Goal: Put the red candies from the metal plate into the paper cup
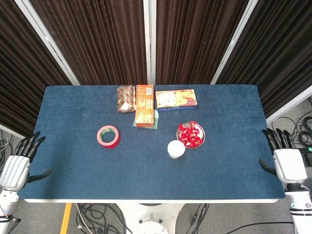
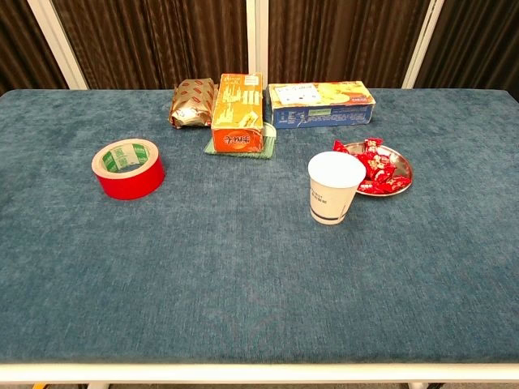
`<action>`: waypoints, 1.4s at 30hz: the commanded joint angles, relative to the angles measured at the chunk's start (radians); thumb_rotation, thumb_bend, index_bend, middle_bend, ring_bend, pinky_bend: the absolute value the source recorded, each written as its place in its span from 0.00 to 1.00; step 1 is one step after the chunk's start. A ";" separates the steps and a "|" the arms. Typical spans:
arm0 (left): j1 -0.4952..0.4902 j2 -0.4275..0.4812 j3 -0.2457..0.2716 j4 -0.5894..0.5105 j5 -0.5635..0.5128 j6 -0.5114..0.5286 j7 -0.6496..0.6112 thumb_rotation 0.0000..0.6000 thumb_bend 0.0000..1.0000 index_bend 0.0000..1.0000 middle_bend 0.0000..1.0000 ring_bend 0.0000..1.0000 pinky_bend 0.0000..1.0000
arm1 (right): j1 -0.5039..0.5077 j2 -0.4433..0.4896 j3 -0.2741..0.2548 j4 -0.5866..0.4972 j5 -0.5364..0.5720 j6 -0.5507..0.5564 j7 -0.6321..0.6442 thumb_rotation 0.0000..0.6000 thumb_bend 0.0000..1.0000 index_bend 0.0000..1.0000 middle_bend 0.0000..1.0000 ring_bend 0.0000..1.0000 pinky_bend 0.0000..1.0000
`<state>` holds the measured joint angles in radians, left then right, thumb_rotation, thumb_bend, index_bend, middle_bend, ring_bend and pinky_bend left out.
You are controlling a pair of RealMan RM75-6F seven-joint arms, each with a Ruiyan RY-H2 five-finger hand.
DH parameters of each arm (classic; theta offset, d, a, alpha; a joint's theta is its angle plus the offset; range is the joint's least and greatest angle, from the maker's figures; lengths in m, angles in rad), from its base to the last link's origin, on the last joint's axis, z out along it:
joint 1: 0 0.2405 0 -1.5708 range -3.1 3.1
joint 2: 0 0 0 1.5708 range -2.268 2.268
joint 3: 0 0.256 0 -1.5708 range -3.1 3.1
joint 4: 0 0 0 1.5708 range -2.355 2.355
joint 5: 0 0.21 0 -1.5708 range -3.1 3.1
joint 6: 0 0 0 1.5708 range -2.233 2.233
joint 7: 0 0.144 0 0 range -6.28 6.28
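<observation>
Several red candies (image 1: 190, 135) (image 2: 375, 166) are heaped on a small metal plate (image 1: 201, 143) (image 2: 403, 168) right of the table's middle. A white paper cup (image 1: 176, 148) (image 2: 333, 188) stands upright just in front and to the left of the plate, nearly touching it. My left hand (image 1: 16, 163) hangs past the table's left front corner, fingers spread and holding nothing. Beyond the right edge, my right hand (image 1: 284, 158) is also spread and holds nothing. Neither hand shows in the chest view.
A red tape roll (image 1: 108, 136) (image 2: 127, 168) lies left of the middle. At the back stand a brown packet (image 1: 126, 98) (image 2: 191, 102), an orange box (image 1: 144, 106) (image 2: 238, 112) on a green cloth, and a blue biscuit box (image 1: 176, 99) (image 2: 321, 104).
</observation>
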<state>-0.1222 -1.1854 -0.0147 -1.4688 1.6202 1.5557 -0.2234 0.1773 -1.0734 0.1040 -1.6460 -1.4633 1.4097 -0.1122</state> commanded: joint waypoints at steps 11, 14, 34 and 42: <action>0.005 -0.001 0.010 0.015 0.034 0.032 -0.040 1.00 0.12 0.13 0.10 0.03 0.10 | 0.249 -0.070 0.119 0.016 0.157 -0.310 -0.127 1.00 0.23 0.19 0.26 0.70 0.86; 0.011 0.001 0.015 0.019 0.041 0.042 -0.050 1.00 0.12 0.13 0.10 0.03 0.10 | 0.327 -0.106 0.130 0.038 0.252 -0.411 -0.251 1.00 0.23 0.20 0.26 0.72 0.86; 0.012 -0.011 0.022 0.088 0.043 0.051 -0.132 1.00 0.12 0.13 0.10 0.03 0.10 | 0.563 -0.414 0.082 0.232 0.538 -0.567 -0.540 1.00 0.27 0.17 0.24 0.76 0.86; 0.016 -0.011 0.023 0.111 0.034 0.050 -0.152 1.00 0.12 0.13 0.10 0.03 0.10 | 0.616 -0.478 0.073 0.306 0.597 -0.578 -0.569 1.00 0.30 0.17 0.24 0.76 0.86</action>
<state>-0.1068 -1.1962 0.0081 -1.3582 1.6539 1.6056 -0.3752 0.7865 -1.5418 0.1802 -1.3499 -0.8734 0.8356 -0.6758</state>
